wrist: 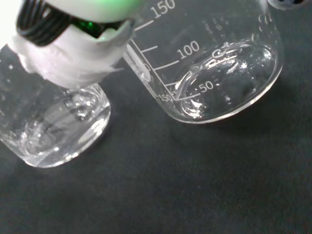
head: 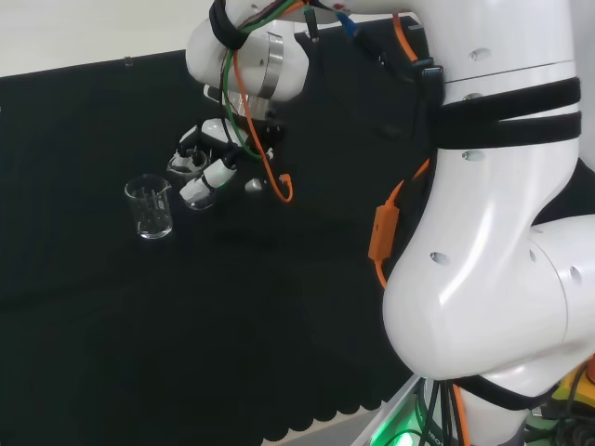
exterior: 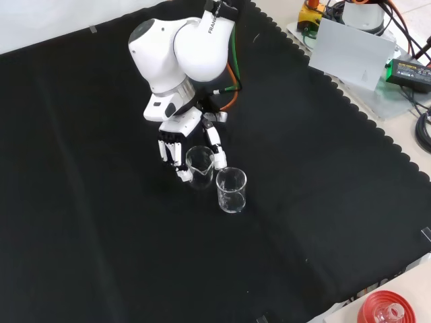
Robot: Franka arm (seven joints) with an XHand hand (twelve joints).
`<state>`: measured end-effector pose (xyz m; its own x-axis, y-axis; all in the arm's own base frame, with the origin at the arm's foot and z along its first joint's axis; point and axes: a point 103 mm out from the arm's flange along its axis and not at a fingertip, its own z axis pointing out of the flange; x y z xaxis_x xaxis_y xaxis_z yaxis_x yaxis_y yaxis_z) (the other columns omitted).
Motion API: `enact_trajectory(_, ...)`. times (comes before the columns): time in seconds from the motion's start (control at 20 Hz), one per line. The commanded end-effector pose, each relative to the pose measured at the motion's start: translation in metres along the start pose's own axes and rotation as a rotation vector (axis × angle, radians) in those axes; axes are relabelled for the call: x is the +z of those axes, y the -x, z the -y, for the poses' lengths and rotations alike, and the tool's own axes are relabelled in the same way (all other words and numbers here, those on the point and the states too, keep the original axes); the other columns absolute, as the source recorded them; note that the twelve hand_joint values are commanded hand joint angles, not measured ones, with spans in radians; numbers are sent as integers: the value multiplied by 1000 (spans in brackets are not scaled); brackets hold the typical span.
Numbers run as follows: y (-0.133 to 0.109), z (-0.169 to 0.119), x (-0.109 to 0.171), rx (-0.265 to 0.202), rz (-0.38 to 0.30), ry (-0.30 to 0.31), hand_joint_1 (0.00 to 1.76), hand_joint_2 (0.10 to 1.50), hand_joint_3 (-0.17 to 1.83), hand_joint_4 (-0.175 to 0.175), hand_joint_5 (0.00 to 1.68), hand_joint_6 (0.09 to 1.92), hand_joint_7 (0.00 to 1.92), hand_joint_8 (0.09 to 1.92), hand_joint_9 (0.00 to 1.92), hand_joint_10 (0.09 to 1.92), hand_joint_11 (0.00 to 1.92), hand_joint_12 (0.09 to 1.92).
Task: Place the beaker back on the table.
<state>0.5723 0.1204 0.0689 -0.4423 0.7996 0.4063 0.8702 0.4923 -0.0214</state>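
Beaker sitting low near the tabletop, gripped by curled fingers of the hand, at eleven o'clock from a second beaker standing free. Looking nearly placed; letting go and withdrawing remaining.

A small clear glass beaker with a pouring lip sits upright within the curled fingers of the black and white hand, its base low over the black-clothed worktop. Whether it touches the cloth cannot be told. It looks empty.
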Motion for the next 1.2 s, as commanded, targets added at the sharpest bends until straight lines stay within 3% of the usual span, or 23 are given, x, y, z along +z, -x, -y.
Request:
enact_trajectory(0.05,5,1,3,10,-7,3,1105,713,603,175,1214,756,1729,87,1607,87,1086,948)
enact_trajectory(0.45,9,2,5,19,-34,-19,1094,762,532,175,1181,784,1718,87,1601,87,1073,946)
enact_trajectory(0.7,12,1,8,30,-40,-61,1061,914,280,175,1106,834,1588,87,1507,87,850,1117)
enact_trajectory(0.8,11,1,10,30,-31,-82,982,823,354,66,1032,768,1489,87,1455,87,738,1179)
enact_trajectory(0.85,11,2,10,34,-26,-85,953,763,438,31,995,754,1430,87,1422,87,679,1211)
enact_trajectory(1.05,13,3,12,38,-10,-120,917,640,613,-32,843,784,1245,87,1287,87,464,1295)
enact_trajectory(1.2,13,4,12,33,6,-118,907,601,621,-56,661,812,1055,87,1052,87,155,1357)
